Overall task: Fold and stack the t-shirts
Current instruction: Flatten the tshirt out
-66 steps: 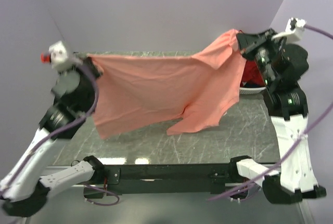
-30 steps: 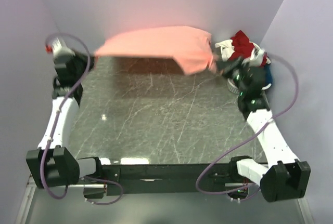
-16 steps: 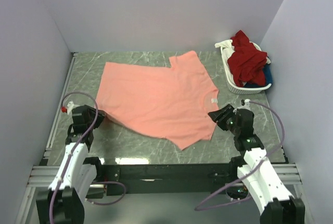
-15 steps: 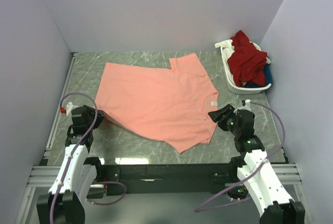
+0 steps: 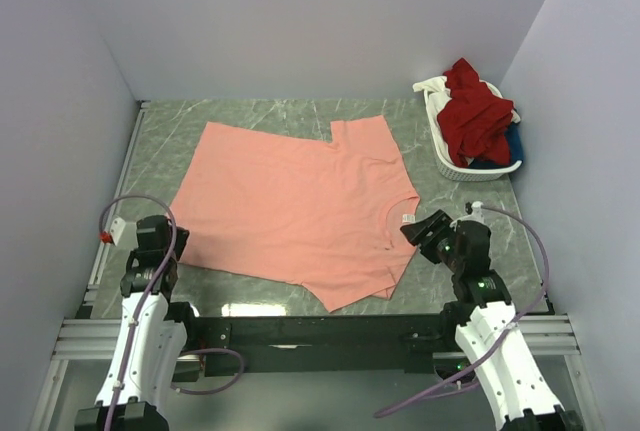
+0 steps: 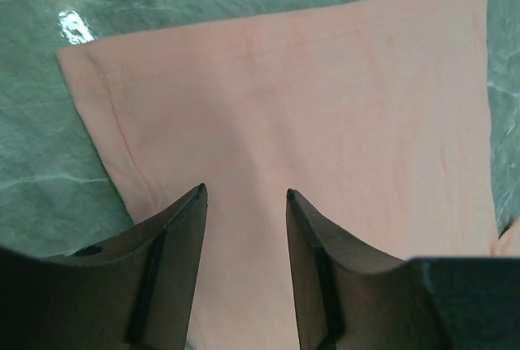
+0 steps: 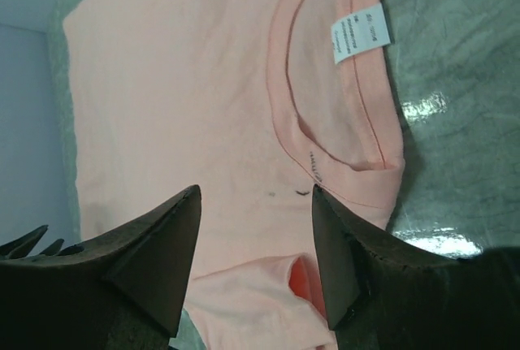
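Left gripper (image 6: 244,192) and right gripper (image 7: 256,192) have let go, fingers apart and empty (both drawn back). Pink shirt (image 5: 300,206), aloft a second ago, now lies flat left of the basket (image 5: 441,163), ready for folding.
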